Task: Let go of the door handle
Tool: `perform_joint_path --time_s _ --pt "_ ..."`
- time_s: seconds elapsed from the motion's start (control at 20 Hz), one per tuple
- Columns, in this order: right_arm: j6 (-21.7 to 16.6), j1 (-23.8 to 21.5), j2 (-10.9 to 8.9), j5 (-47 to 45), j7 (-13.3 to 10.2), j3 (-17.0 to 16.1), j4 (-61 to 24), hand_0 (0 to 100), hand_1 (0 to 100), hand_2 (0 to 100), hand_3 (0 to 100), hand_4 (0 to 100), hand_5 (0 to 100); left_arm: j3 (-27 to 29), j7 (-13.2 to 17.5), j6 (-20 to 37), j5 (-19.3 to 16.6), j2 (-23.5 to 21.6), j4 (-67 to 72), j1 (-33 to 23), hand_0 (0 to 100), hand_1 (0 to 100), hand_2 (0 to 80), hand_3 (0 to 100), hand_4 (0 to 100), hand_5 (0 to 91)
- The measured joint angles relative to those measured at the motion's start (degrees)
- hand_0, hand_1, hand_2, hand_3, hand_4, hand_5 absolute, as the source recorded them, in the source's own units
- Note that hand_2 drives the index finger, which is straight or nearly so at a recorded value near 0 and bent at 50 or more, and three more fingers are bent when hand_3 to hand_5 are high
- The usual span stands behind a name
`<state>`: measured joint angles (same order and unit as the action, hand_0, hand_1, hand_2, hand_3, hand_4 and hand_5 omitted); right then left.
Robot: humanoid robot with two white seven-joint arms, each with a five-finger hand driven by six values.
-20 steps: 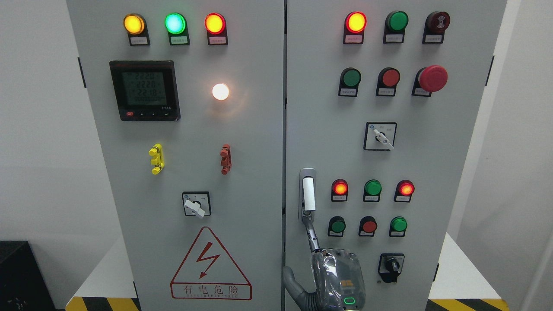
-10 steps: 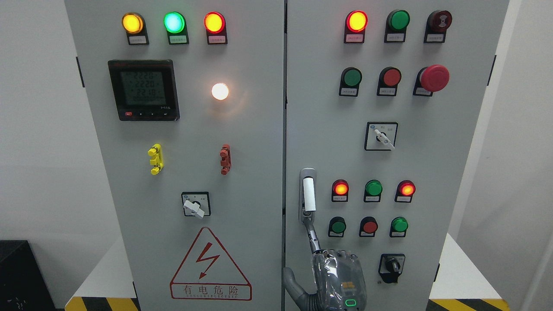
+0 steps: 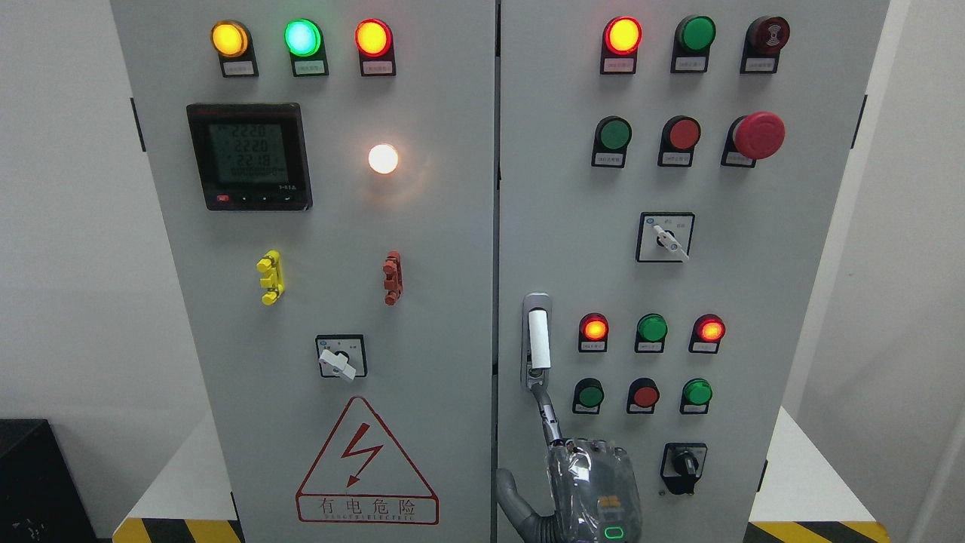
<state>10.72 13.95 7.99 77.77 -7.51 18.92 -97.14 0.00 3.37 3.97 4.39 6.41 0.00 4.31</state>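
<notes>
The door handle (image 3: pixel 538 339) is a white vertical lever in a grey recess, at the left edge of the cabinet's right door (image 3: pixel 754 286). It lies flat and upright. My right hand (image 3: pixel 592 490) comes up from the bottom edge, just below the handle, with its back towards me. Its index finger (image 3: pixel 546 411) points straight up and its tip meets the handle's lower end. The thumb (image 3: pixel 509 494) is spread out to the left. The other fingers do not reach the handle. Nothing is grasped. The left arm is out of view.
The right door carries lit indicator lamps, push buttons (image 3: pixel 645 394), a red emergency stop (image 3: pixel 758 136) and two rotary switches (image 3: pixel 665 237). The left door (image 3: pixel 445 249) has a meter (image 3: pixel 249 156), lamps, a switch (image 3: pixel 341 357) and a warning triangle. White walls stand on both sides.
My right hand has sunk slightly towards the bottom edge. Its index fingertip stays at the handle's lower end. The handle and both doors have not moved.
</notes>
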Motion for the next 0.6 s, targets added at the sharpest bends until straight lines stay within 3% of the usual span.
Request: perform_joint_path --time_s 0.6 --pt "-0.2 0.2 0.02 0.8 -0.2 -0.1 -4.0 34 35 22 100 100 98 0.0 0.0 0.0 0.0 0.0 0.0 0.0 0 0 2.4 9 1 0.0"
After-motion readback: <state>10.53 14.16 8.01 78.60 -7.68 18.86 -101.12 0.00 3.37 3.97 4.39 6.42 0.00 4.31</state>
